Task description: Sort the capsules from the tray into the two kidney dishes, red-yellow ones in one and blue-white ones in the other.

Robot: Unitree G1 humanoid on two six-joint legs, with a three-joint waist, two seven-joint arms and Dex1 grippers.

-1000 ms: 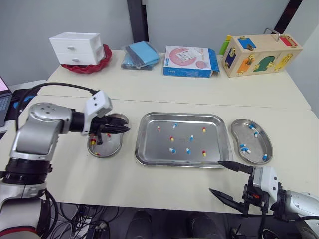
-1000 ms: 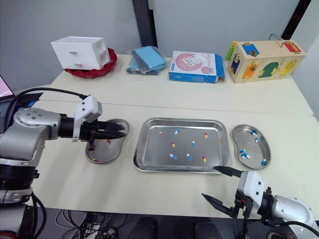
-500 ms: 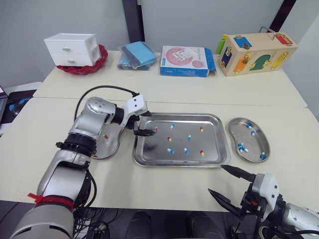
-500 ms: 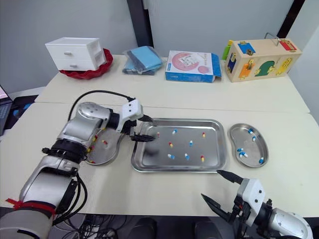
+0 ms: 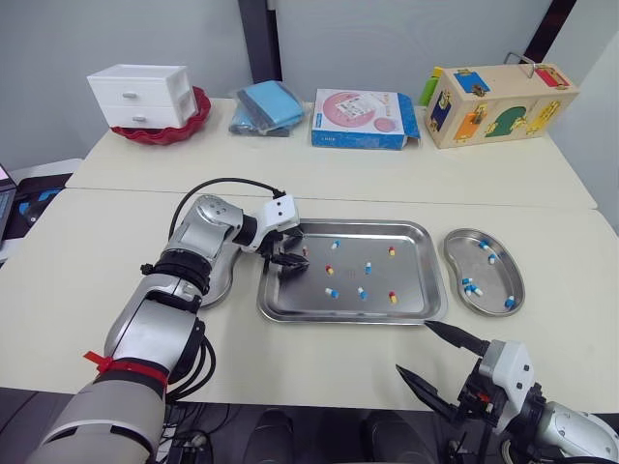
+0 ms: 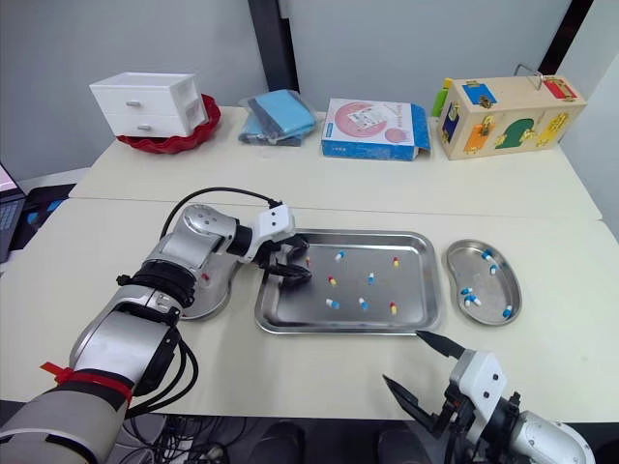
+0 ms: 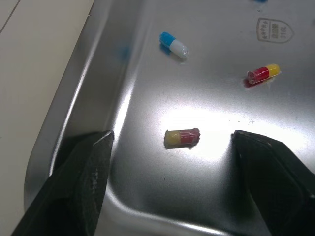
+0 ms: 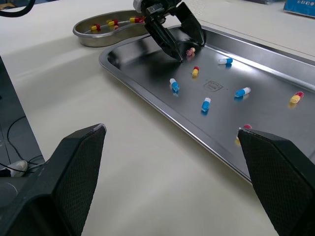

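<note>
Found the left claw (image 5: 290,259) down at the left end of the tray (image 5: 343,319), close over its metal floor. Saw the fingers (image 7: 83,177) of this claw standing apart, with one red-yellow capsule (image 7: 182,137) lying flat between them and touched by neither. Noted nothing clamped in this claw.

Counted farther to the right in the tray three other red-yellow capsules (image 5: 391,251) and four blue-white capsules (image 5: 333,292), all scattered and apart from each other.

Located the left dish (image 8: 93,40) just beside the left edge of the tray, partly behind the left arm, with several red-yellow pieces inside. Located the right dish (image 5: 495,275) just beside the right edge of the tray, with a few blue-white pieces inside.

Found the right claw (image 5: 412,346) at the front edge of the table (image 5: 126,222), before the right front corner of the tray and apart from it. Saw its two fingers spread wide, holding nothing.

Noticed along the back of the table, well apart from the tray, a white drawer box (image 5: 140,94) resting on a red bowl (image 5: 184,124), then a blue pack (image 5: 271,104), a flat carton (image 5: 363,118) and a wooden toy box (image 5: 498,101).
</note>
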